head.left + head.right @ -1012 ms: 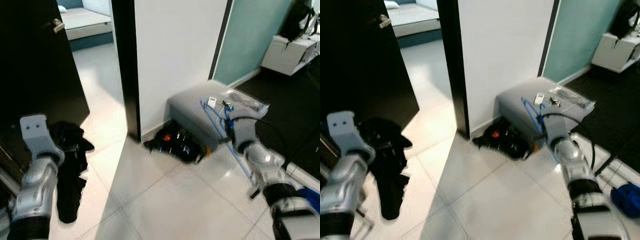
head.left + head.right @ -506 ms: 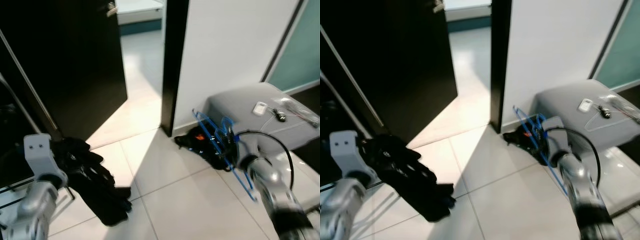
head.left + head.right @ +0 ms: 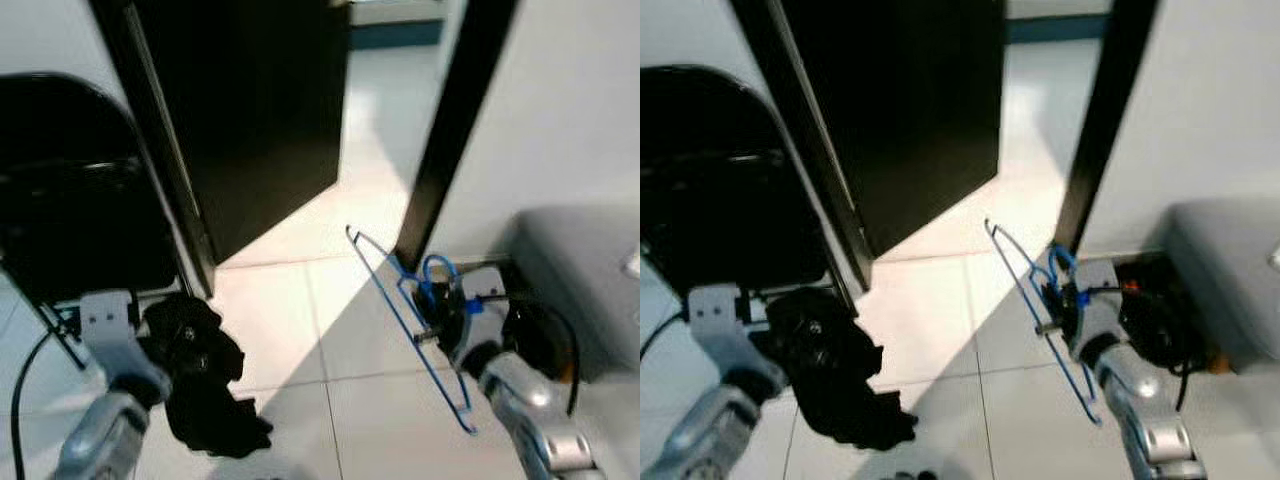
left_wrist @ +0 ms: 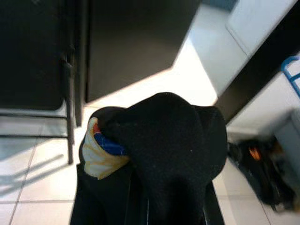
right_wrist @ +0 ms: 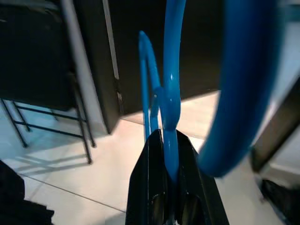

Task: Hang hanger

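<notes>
Doorway sunlight, deep shadows, motion blur

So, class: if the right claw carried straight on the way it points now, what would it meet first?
Probably the dark door. The right claw, shut on the blue hanger, aims past open floor tiles toward it, though depth is hard to judge.

I log: hanger (image 3: 410, 330) blue; garment (image 3: 205, 375) black with yellow-and-blue patch; door (image 3: 250, 110) black; floor tiles (image 3: 290, 330) white.
</notes>
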Controlling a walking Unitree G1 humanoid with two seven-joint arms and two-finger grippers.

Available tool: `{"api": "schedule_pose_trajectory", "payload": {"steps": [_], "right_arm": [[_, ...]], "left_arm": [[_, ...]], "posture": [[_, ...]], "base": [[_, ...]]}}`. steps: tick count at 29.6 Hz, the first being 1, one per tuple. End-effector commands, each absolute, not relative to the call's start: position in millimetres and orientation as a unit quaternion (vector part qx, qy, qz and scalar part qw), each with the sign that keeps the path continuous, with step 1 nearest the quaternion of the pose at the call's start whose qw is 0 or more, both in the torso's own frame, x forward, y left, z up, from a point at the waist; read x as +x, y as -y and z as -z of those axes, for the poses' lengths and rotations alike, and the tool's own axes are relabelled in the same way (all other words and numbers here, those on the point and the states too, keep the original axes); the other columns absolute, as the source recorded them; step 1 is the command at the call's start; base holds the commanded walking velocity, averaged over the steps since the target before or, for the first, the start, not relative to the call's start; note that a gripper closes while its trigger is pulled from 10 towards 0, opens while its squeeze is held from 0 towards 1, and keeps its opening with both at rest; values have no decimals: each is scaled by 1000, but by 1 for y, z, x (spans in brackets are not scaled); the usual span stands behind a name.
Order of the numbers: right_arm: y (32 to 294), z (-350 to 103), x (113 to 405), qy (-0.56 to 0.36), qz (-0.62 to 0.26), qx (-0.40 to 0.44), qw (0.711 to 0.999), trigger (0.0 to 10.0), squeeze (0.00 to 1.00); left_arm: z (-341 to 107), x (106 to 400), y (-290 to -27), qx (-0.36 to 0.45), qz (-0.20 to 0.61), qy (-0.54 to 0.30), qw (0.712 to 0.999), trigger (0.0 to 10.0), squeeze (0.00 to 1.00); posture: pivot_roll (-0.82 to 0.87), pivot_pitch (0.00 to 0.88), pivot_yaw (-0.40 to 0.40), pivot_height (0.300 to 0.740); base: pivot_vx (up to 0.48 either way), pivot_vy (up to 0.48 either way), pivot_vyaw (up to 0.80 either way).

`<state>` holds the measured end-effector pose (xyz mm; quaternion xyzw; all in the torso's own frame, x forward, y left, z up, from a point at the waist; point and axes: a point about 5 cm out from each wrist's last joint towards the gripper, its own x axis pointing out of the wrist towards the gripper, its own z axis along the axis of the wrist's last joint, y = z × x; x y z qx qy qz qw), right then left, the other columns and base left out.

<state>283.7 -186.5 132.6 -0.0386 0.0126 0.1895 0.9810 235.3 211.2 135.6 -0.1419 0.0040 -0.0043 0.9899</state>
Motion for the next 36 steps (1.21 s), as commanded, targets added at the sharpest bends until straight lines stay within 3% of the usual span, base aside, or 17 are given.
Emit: {"api": "schedule_pose_trajectory", "payload": {"steps": [1,36], "right_arm": [[191,-121,278,-47,-188,-26,981,10000,0],[184,-126,277,-70,-225,16,972,10000,0]], "left_arm": [[-134,234,-211,-148,16,-7,989,10000,0],[-131,238,-207,-178,41,-29,983,10000,0]], "posture": [[-7,108,-30,740],[5,81,-41,740]], "base": [[0,0,700],[0,0,699]]}}
